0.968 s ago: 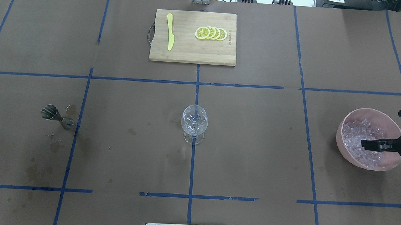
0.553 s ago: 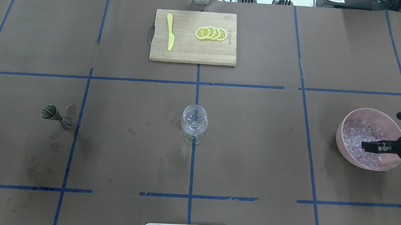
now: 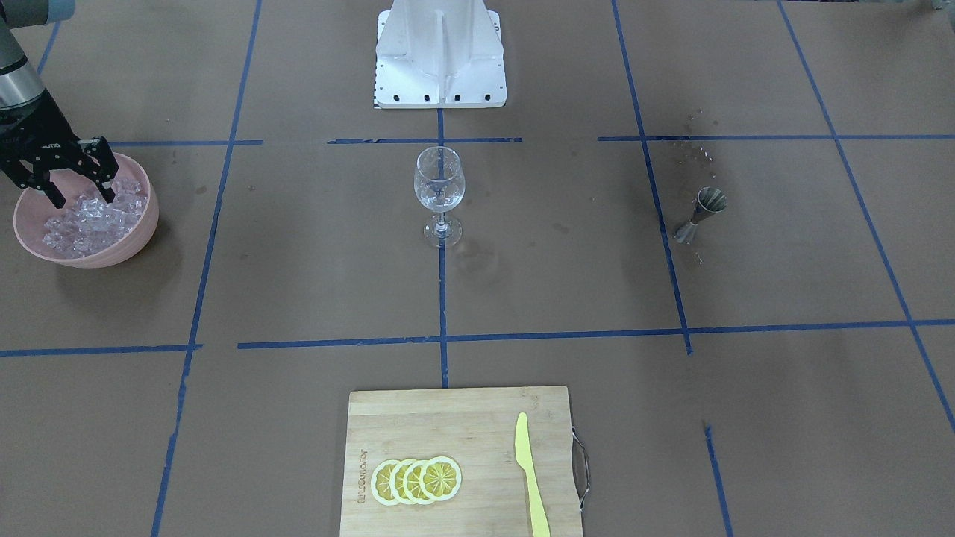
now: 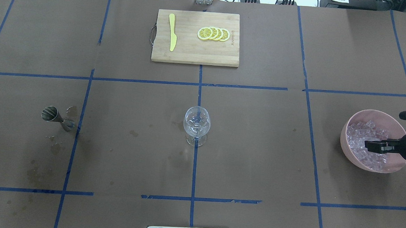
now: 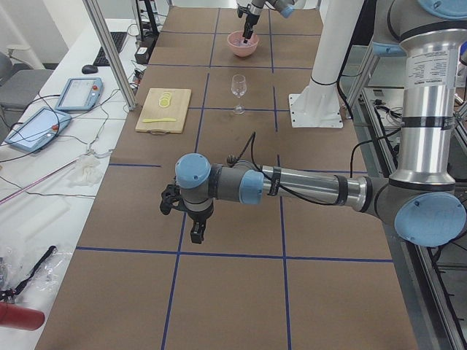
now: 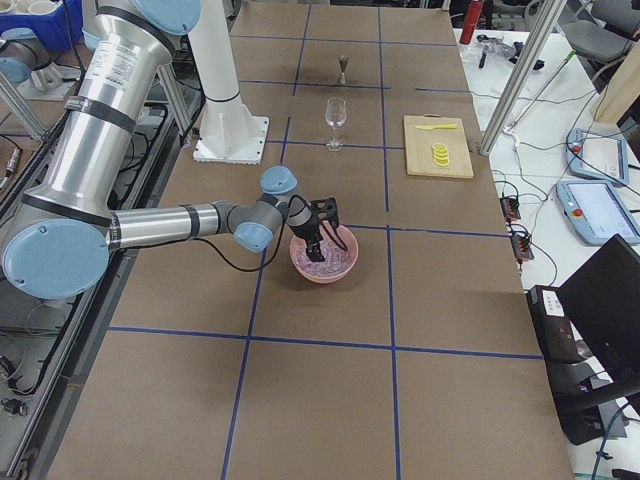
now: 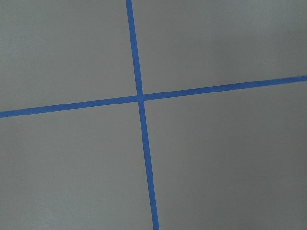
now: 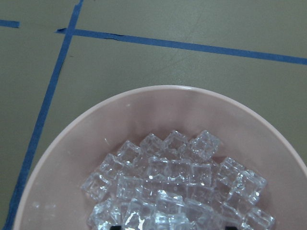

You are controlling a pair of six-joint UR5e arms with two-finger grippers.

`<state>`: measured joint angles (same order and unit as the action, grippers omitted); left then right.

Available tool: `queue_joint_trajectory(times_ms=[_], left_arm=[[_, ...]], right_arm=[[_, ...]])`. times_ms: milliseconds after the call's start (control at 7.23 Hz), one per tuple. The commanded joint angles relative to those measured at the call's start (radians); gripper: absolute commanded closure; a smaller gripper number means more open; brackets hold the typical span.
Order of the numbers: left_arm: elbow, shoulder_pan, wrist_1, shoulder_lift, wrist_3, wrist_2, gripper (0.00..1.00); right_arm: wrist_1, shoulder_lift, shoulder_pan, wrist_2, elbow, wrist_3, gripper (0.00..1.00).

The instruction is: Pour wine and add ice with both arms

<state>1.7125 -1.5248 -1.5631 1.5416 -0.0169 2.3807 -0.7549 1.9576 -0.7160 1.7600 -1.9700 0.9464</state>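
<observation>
A pink bowl (image 4: 344,135) of clear ice (image 4: 358,136) chunks sits at the table's right side. My right gripper (image 3: 80,195) points down into it, open, with both fingertips above the top chunks and nothing held between them. The right wrist view looks down on the ice (image 8: 177,177). A stemmed glass (image 4: 196,126) stands upright at the table's middle; whether wine lies in it is too faint to tell. A steel jigger (image 4: 55,117) stands far left. My left gripper (image 5: 195,233) hangs over bare table, seen only from the side; I cannot tell its state.
A wooden cutting board (image 4: 192,54) at the far edge carries lemon slices (image 4: 214,34) and a yellow knife (image 4: 173,32). Damp stains (image 4: 55,148) mark the brown paper near the jigger. The white pedestal base (image 3: 440,67) stands in front of the glass.
My right gripper has shifted slightly over the bowl, staying above the ice. Glass, jigger and board have not moved.
</observation>
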Motion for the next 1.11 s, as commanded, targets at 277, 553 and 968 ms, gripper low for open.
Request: queue_joint_trajectory(times_ms=[277, 553, 968], left_arm=[[-0.002, 0.0, 0.0, 0.0, 0.0, 0.0, 0.0], [-0.002, 0.002, 0.0, 0.0, 0.0, 0.0, 0.0], [-0.002, 0.0, 0.0, 0.0, 0.0, 0.0, 0.0]], right_arm=[[-0.001, -0.003, 0.004, -0.002, 0.003, -0.063, 0.38], [-0.001, -0.003, 0.004, -0.002, 0.011, -0.064, 0.41], [-0.003, -0.003, 0.006, 0.0, 0.013, -0.067, 0.41]])
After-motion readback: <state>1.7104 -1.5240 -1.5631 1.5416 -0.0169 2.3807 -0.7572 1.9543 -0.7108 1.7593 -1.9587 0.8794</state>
